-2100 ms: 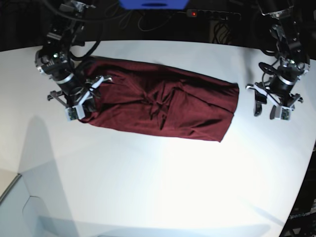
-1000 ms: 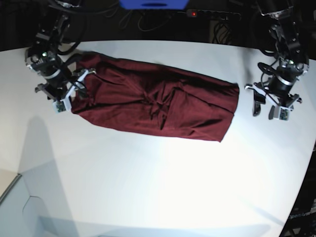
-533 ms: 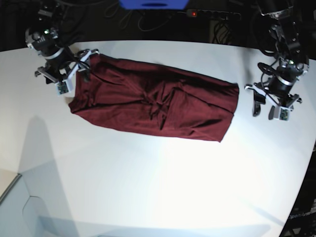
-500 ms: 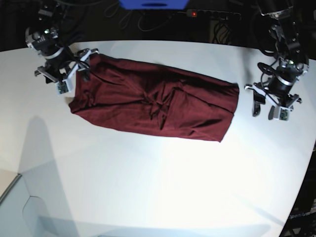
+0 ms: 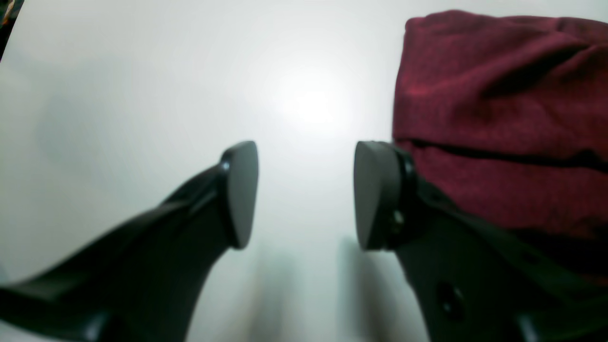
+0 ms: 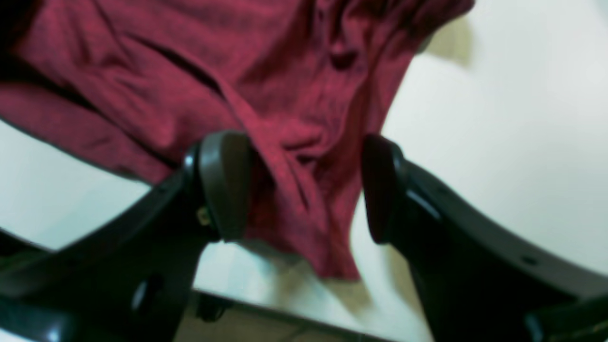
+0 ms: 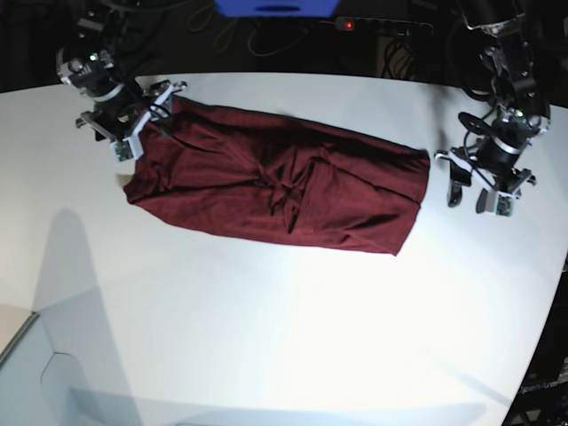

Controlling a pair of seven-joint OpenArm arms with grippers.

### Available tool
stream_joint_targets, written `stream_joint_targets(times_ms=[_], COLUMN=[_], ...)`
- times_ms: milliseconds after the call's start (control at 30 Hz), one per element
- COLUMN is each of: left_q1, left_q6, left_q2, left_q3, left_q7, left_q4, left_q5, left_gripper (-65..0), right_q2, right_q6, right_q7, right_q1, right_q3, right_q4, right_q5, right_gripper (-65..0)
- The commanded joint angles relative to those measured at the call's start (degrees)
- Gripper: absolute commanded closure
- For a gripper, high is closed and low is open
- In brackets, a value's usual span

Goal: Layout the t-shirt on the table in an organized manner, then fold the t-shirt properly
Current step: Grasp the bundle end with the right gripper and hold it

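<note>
From my seat the t-shirt [image 7: 275,177] lies near the far side of the table [image 7: 284,337] as a long narrow band, its sides already turned in, with a knot of creases at its middle. I judge the lengthwise fold done and the crosswise folds, end onto end, not yet made; the creases at the middle could do with smoothing first. My right gripper [image 7: 142,122] hangs over the shirt's end nearest that arm, jaws wide apart; in the wrist view cloth shows between the fingers [image 6: 223,185] but I see no pinch on it, so I take that end as let go. My left gripper [image 7: 470,186] stands just off the shirt's other end, jaws parted around bare table, holding nothing, one finger [image 5: 375,194] just beside the hem. Against the earlier frames, the right gripper was nearly shut by its end of the shirt and has since opened and shifted sideways there; the left gripper has barely stirred.
</note>
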Motion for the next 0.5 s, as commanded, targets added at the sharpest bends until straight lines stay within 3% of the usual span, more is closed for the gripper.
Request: stream_joint_targets(times_ms=[0,467], left_q1=[-0.5,-0.5], left_q6=[0.1,0.1], left_q2=[-0.8,-0.8], left_q3=[-0.3,-0.3], left_q7=[-1.4,-1.3], left_q4=[1.0,1.3], left_q5=[-0.7,-0.7], left_gripper=[-31.3,-31.3], right_q2=[0.7,2.8], right_q6=[0.2,0.2], right_q7=[1.4,1.5], right_q1=[0.2,5.4], right_q3=[0.1,0.2], right_q4=[0.3,-5.3], right_q5=[1.0,0.9], right_gripper=[-36.9,-36.9])
